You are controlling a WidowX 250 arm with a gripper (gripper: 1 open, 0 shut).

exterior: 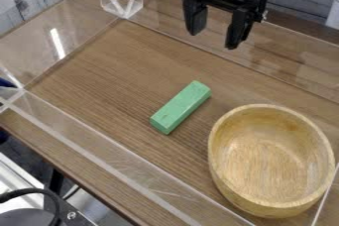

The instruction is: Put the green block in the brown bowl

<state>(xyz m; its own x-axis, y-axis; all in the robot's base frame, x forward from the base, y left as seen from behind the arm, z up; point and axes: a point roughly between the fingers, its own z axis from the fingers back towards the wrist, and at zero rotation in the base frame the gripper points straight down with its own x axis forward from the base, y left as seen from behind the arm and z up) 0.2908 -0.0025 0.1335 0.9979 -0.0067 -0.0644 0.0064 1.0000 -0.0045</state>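
The green block (pixel 180 107) lies apart from the open gripper (pixel 217 26).

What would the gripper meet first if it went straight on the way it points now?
Probably the bare wooden table: the open gripper seems to point down at it, beyond the green block, though one view leaves depth unclear.

The sole view looks steeply down from above one side of the brown wooden surface (pixel 106 69), at moderate range, facing across it toward the black robot end effector (pixel 223 24) at the top edge. The round light-brown wooden bowl (pixel 271 161) sits at lower right, nearer the camera. No second view shares the scene.
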